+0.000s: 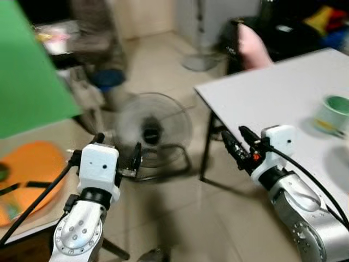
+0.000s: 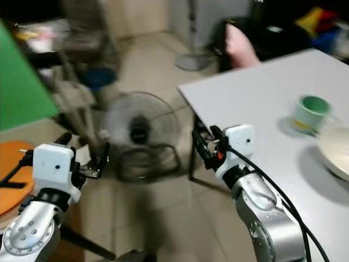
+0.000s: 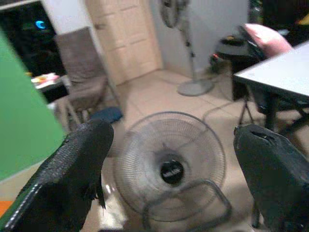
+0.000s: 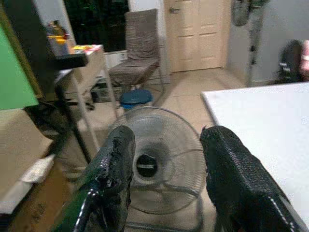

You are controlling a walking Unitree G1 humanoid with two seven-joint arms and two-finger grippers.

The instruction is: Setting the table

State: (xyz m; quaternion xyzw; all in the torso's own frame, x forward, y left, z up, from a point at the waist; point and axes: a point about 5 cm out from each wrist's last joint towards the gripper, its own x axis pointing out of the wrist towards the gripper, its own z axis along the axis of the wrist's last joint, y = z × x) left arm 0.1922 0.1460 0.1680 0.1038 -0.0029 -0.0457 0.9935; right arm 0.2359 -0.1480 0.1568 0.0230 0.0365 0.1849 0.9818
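Observation:
A white table (image 1: 283,93) stands on my right with a green cup (image 2: 312,112) near its far side and a white plate (image 2: 335,150) at the picture's right edge. On my left, an orange placemat (image 1: 30,169) lies on a wooden table. My left gripper (image 1: 119,150) hovers open over the floor beside that table, its fingers (image 3: 72,169) wide apart and holding nothing. My right gripper (image 1: 238,142) is open too, just off the white table's near-left edge, with nothing between its fingers (image 4: 231,169).
A low floor fan (image 1: 155,131) sits on the tiles between the two tables, straight ahead. A green panel (image 1: 27,71) rises at the far left. Behind are a covered chair (image 3: 82,72), a pedestal fan base (image 1: 199,63) and a pink cushion (image 1: 253,46) beyond the white table.

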